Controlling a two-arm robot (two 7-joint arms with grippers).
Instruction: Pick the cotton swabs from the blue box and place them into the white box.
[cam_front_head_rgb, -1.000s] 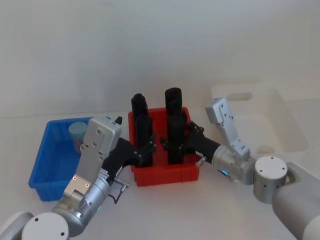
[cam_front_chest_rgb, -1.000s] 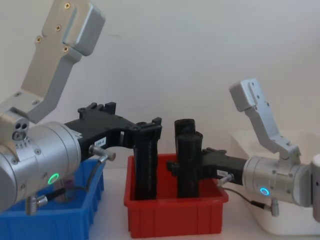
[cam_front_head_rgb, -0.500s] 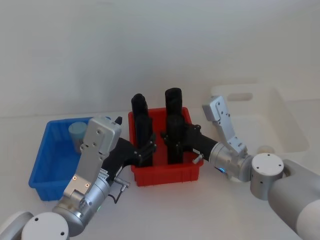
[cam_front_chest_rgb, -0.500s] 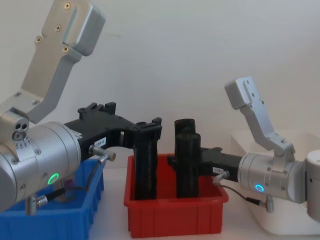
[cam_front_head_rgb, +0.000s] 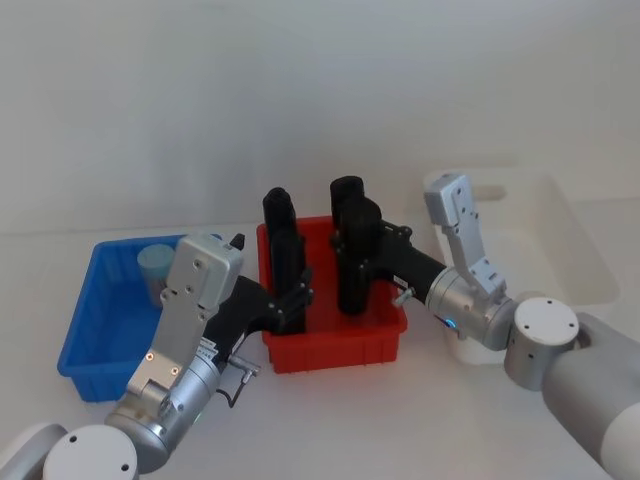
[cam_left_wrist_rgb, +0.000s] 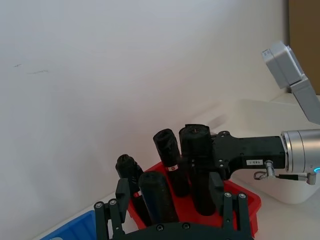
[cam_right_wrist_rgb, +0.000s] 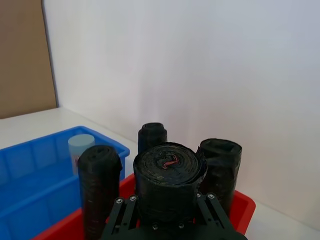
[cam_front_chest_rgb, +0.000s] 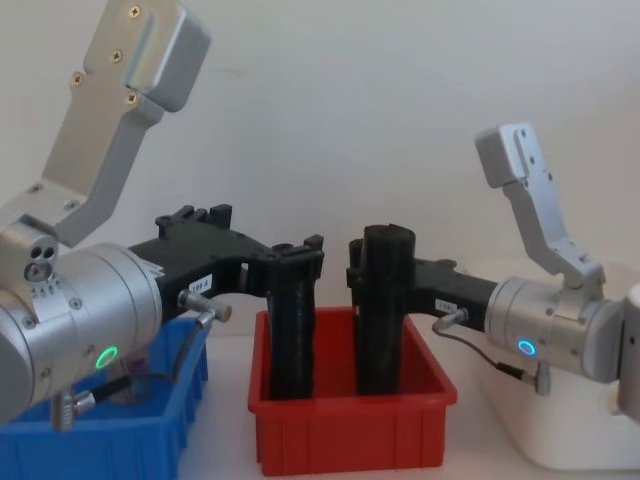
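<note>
Since before, right gripper (cam_front_head_rgb: 352, 262) raised its black roll (cam_front_head_rgb: 357, 255), jaws pinching it, above the red bin (cam_front_head_rgb: 335, 345); left gripper (cam_front_head_rgb: 293, 297) is open by another roll (cam_front_head_rgb: 288, 262).

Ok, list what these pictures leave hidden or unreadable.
- Blue box: head view, its near right part lies behind the left arm.
- Cotton swabs: head view, lid shows; label too small to read.
- White box: head view, right arm covers its near left corner.
- Left gripper: chest view, gap to the black roll unclear.
</note>
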